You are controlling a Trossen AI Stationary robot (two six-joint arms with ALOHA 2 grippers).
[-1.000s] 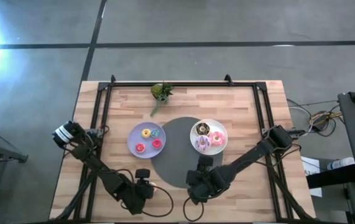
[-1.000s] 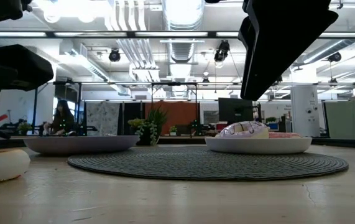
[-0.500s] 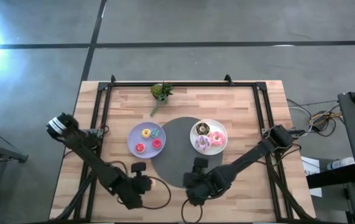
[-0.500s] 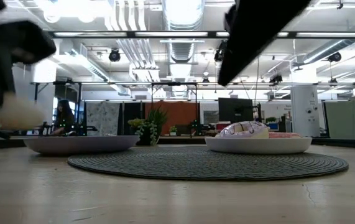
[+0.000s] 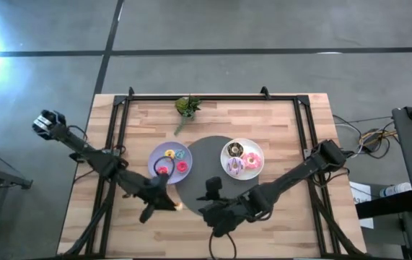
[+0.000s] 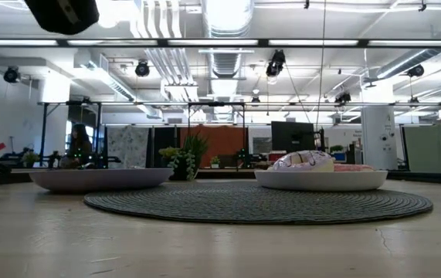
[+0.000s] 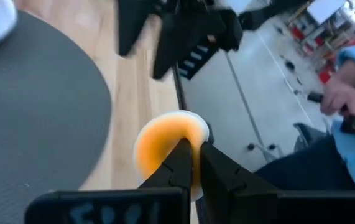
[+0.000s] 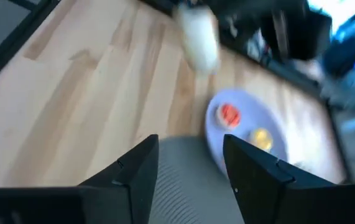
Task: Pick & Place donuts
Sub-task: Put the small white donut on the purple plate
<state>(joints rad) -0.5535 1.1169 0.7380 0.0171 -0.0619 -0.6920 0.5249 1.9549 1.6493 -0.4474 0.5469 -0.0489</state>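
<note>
A small cream-and-orange donut hangs above the table's near left part, with my left gripper shut on it. My right gripper stands open over the near edge of the grey mat, nothing between its fingers. Small yellow, teal, red and pink donuts lie on the lavender plate. Brown, pink and pink-white donuts lie on the white plate. My left gripper pinches the donut between its two fingers at the side of the ring nearest the gripper. The fingers come roughly level, pointing toward the table's right. The donut is lifted clear of the table; the fingertips hide the exact spot.
A small green plant stands at the far edge. Both plates overlap the mat, lavender on its left, white on its far right. A black frame runs along the table's sides. A person's hand and blue sleeve show beyond the near edge.
My left gripper has shut on the cream donut that lay on the table near the front left, and has lifted it well clear, moving up and a little toward the lavender plate. My right gripper has moved toward the table's left along the mat's near edge.
</note>
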